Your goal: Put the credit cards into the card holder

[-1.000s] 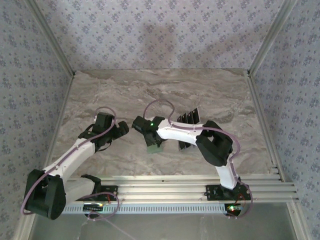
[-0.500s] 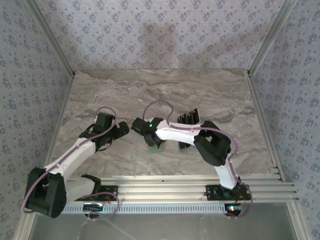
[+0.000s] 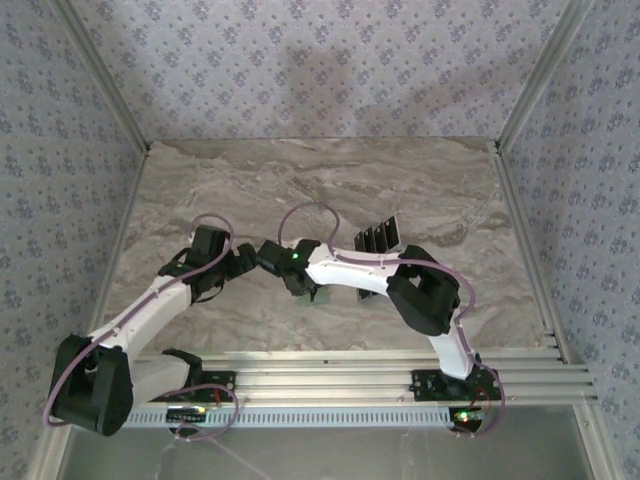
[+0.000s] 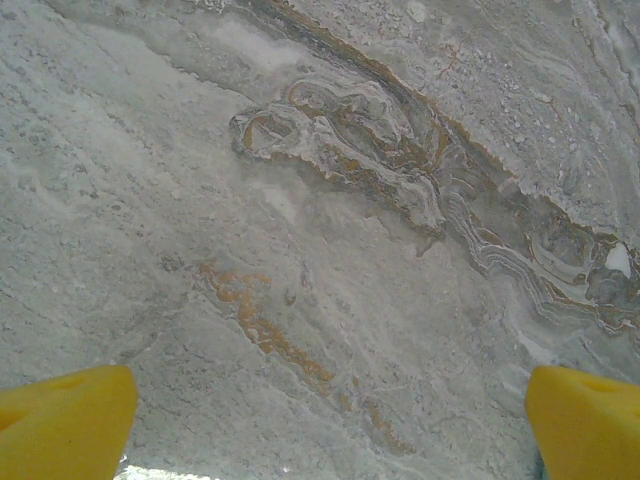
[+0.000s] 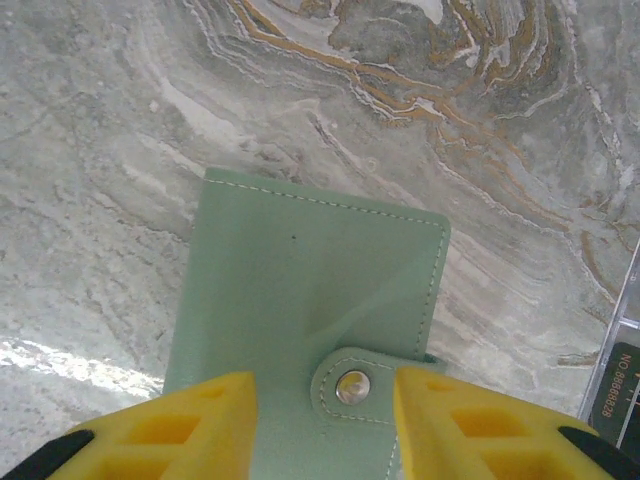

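Although the right hand (image 3: 303,282) hangs over the card holder (image 3: 318,297), the top view shows no card stowed. The credit cards (image 3: 378,237) stand in a row beyond that hand's forearm, all left to do. Against a second earlier, this hand sits closer to the left hand (image 3: 243,262), hiding more of the holder.

Left wrist: fingers (image 4: 70,420) spread wide above bare surface (image 4: 320,200).

Right wrist: the holder lies beneath partly parted fingers, its snap strap (image 5: 350,385) shut. Clamped or not, I cannot tell.

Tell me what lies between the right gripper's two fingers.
The card holder, snap tab centred, lies there, inside the right gripper, per the right wrist view.
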Action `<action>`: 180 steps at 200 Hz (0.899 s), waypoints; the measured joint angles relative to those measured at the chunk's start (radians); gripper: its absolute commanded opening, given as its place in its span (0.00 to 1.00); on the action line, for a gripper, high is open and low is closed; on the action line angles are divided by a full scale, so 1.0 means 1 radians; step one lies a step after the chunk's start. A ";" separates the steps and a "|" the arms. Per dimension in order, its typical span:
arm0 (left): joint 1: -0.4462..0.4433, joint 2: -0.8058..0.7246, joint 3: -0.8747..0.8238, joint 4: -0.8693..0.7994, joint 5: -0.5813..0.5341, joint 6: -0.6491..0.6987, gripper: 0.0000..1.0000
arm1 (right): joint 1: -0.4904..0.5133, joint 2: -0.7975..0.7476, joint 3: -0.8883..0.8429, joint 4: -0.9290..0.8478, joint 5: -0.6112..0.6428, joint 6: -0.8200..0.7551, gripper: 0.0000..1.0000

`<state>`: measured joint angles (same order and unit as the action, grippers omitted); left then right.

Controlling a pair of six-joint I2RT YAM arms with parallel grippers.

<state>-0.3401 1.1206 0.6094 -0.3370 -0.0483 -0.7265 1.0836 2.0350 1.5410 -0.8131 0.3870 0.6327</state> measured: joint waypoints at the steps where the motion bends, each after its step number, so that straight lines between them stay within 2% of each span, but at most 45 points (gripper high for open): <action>1: 0.000 0.000 0.000 0.000 0.000 0.000 1.00 | 0.000 0.000 0.000 0.000 0.000 0.000 0.42; 68: 0.000 0.002 0.000 0.000 0.000 0.003 1.00 | 0.004 0.018 0.001 -0.015 0.018 0.000 0.38; 111: 0.000 0.009 0.000 0.001 0.000 0.003 1.00 | 0.001 0.034 -0.005 -0.018 0.019 0.003 0.25; 136: 0.000 0.013 0.000 0.001 0.000 0.003 1.00 | 0.000 0.034 -0.016 -0.015 0.022 0.008 0.14; 158: 0.000 0.013 0.000 0.001 0.000 0.003 1.00 | -0.003 0.034 -0.029 -0.007 0.021 0.007 0.00; 180: 0.000 0.013 0.000 0.001 0.004 0.003 1.00 | -0.010 0.034 -0.042 0.009 0.018 0.011 0.00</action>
<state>-0.3401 1.1336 0.6094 -0.3363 -0.0444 -0.7235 1.0733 2.0689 1.4990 -0.8040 0.4049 0.6441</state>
